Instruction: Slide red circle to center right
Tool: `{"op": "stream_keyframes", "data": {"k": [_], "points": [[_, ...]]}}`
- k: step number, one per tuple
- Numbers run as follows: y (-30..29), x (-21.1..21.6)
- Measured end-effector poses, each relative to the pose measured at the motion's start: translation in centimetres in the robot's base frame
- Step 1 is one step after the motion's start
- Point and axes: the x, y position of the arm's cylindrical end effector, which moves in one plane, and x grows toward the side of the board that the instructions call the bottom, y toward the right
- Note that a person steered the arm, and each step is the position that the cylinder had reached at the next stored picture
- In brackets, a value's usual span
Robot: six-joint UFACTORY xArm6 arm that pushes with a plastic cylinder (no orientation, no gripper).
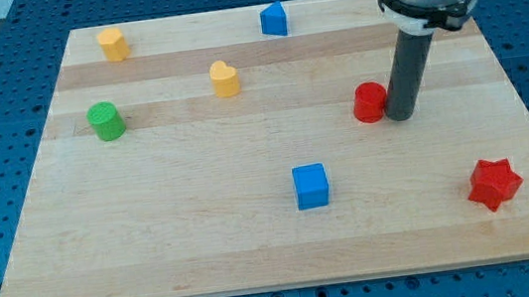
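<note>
Camera view: my tip (402, 116) sits right of the red circle (369, 103), touching or just beside it, can't tell which. No claw on this rig, just the rod. Circle is center-right on the wooden board (206, 245). Red star (494, 183) near right; blue cube (311, 185) near center.

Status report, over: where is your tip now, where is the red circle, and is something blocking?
My tip down on board, touching red circle on its right side. Circle sits center right. Red star far off, lower right. Nothing in the way.
</note>
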Motion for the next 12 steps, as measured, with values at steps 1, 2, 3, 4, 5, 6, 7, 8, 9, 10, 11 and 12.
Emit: {"op": "stream_keyframes", "data": {"k": [1, 2, 3, 4, 5, 6, 7, 8, 9, 10, 11, 12], "points": [[-1.0, 2.2], [-4.2, 2.9], [-7.8, 2.5], [-8.1, 0.5], [-6.1, -0.4], [-3.3, -0.6], [-1.4, -1.7], [-1.1, -3.4], [-1.1, -4.4], [-0.8, -5.6], [0.5, -5.8], [2.0, -5.4]]}}
